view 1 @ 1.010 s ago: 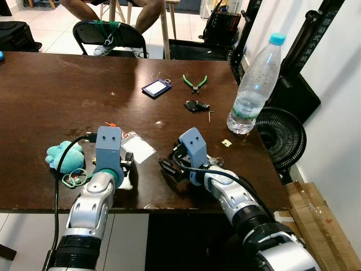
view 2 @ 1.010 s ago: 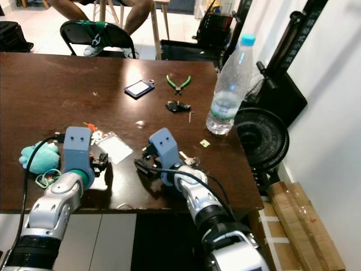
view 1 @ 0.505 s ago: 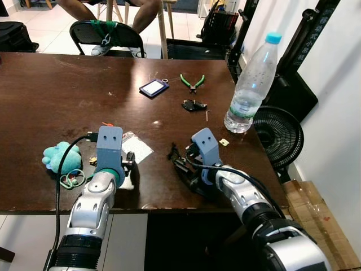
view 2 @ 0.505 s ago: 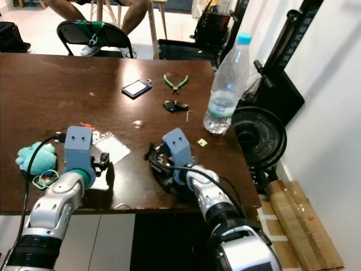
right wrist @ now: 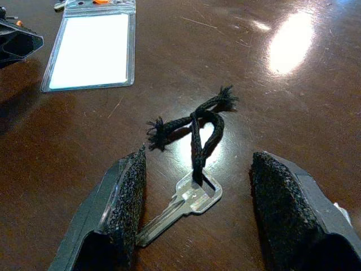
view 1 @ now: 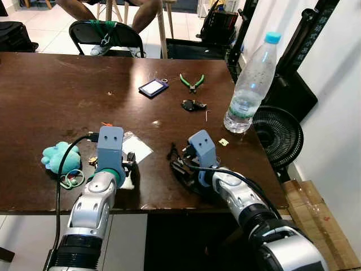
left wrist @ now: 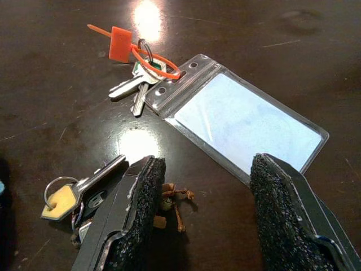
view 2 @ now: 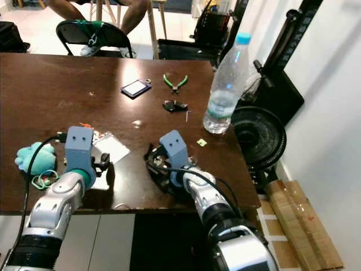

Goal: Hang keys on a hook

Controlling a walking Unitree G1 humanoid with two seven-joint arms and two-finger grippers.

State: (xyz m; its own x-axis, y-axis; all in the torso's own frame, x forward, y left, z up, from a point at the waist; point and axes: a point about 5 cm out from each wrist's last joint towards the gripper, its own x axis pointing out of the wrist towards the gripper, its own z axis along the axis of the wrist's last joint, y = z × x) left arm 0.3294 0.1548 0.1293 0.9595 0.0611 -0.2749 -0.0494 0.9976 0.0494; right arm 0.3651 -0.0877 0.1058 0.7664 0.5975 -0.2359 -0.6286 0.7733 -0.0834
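Your key (right wrist: 183,204) on a black cord (right wrist: 194,127) lies flat on the table (view 1: 51,96) near the front edge, between the wide-open fingers (right wrist: 124,206) of your right gripper (right wrist: 194,220), not gripped; right gripper sits low over the table, right of centre; your left gripper (left wrist: 206,212) is wide too, holding nothing, just short of a clear badge sleeve (left wrist: 242,121); keys with an orange tag (left wrist: 138,73) touch the sleeve's end; another key bunch (left wrist: 79,195) lies beside the left finger (left wrist: 138,209); teal plush (view 1: 59,157) at far left; further back a blue card (view 1: 154,87), green pliers (view 1: 192,82), black fob (view 1: 193,105), bottle (view 1: 251,84) at the right edge; fan (view 1: 276,135) beyond; a person's legs (view 1: 141,11) behind a chair (view 1: 104,34).
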